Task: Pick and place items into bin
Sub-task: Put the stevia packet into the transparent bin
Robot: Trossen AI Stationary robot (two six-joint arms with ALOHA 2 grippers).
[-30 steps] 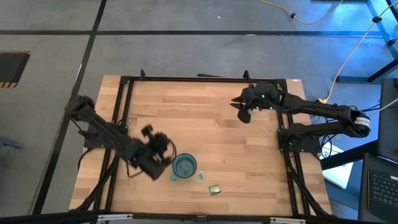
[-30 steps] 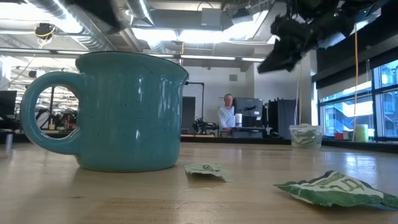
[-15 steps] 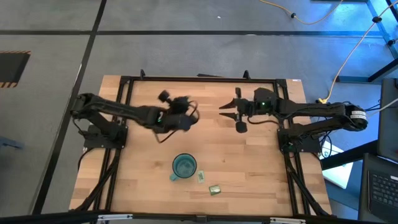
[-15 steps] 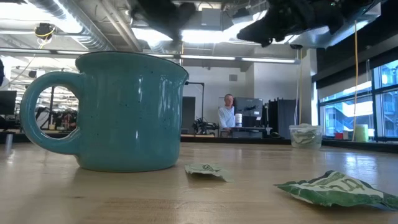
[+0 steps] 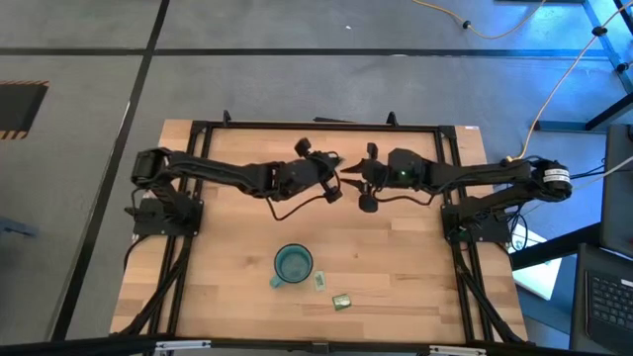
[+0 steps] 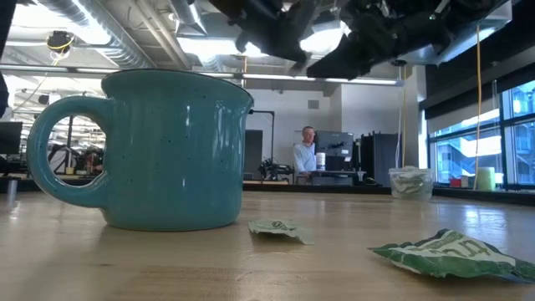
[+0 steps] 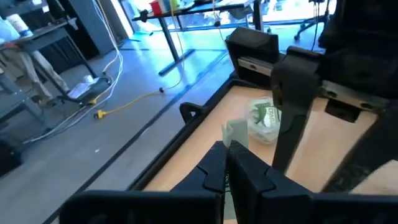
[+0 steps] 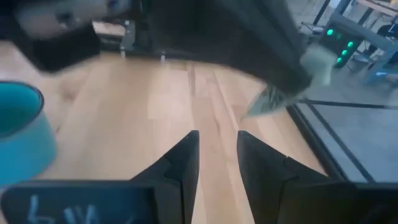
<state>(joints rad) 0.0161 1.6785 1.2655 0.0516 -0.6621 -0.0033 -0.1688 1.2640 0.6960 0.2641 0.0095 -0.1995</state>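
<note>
Left claw [image 5: 339,181] swung from mug [image 5: 293,264] at 6 o'clock to 12, clamping a packet [image 7: 236,133]. Right claw [image 5: 358,185] open, facing. Only low and left wrist views show bin [image 6: 410,182].

Both arms are showing matte black links, a thin black cable looping under the left arm [image 5: 213,174], a green light glowing on the right arm [image 5: 465,177].

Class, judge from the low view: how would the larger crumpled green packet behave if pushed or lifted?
The packet looks floppy: its wrapper is creased and wavy. Lying thin and flat, it is probably light and would slide, not roll.
</note>
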